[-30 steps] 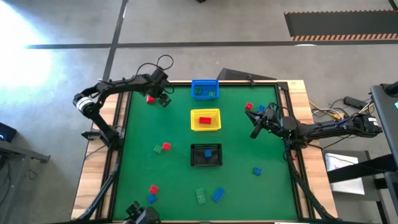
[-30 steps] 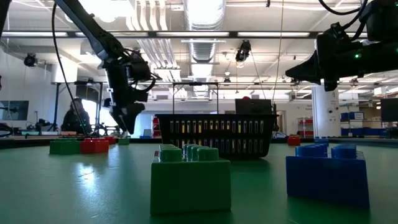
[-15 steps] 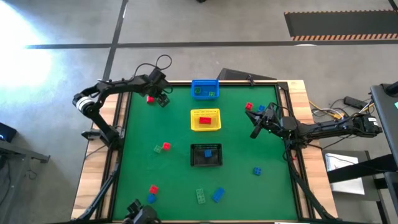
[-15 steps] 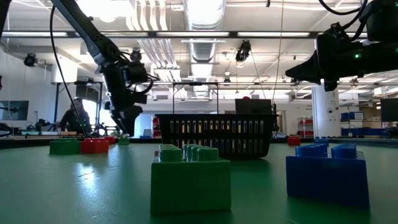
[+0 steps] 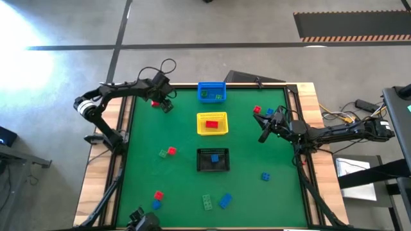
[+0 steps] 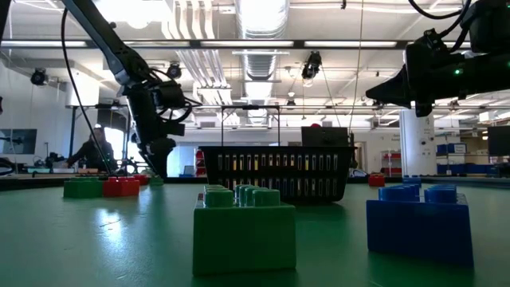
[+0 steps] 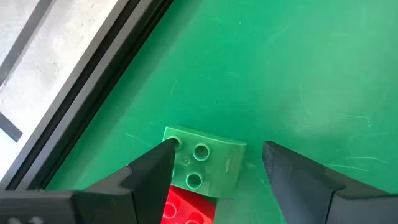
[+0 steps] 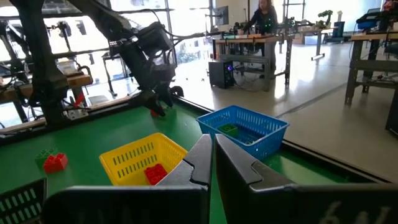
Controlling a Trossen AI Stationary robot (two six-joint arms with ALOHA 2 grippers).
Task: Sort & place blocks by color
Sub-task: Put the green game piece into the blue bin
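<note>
At the worktop's far left corner the left tool [image 7: 214, 171], fingers apart, straddles a green block [image 7: 202, 163] touching a red block [image 7: 186, 210], so closing could pinch both colours; the right tool [image 5: 262, 136] waits shut.

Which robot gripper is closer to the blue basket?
The left gripper. It hovers low at the table's far left corner, a short way beside the blue basket. The right gripper waits shut farther off, past the yellow basket.

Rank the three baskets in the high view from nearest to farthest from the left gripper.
From the left gripper, far-left corner:
1. Blue basket, far edge.
2. Yellow basket, table centre.
3. Black basket, nearer the front.
</note>
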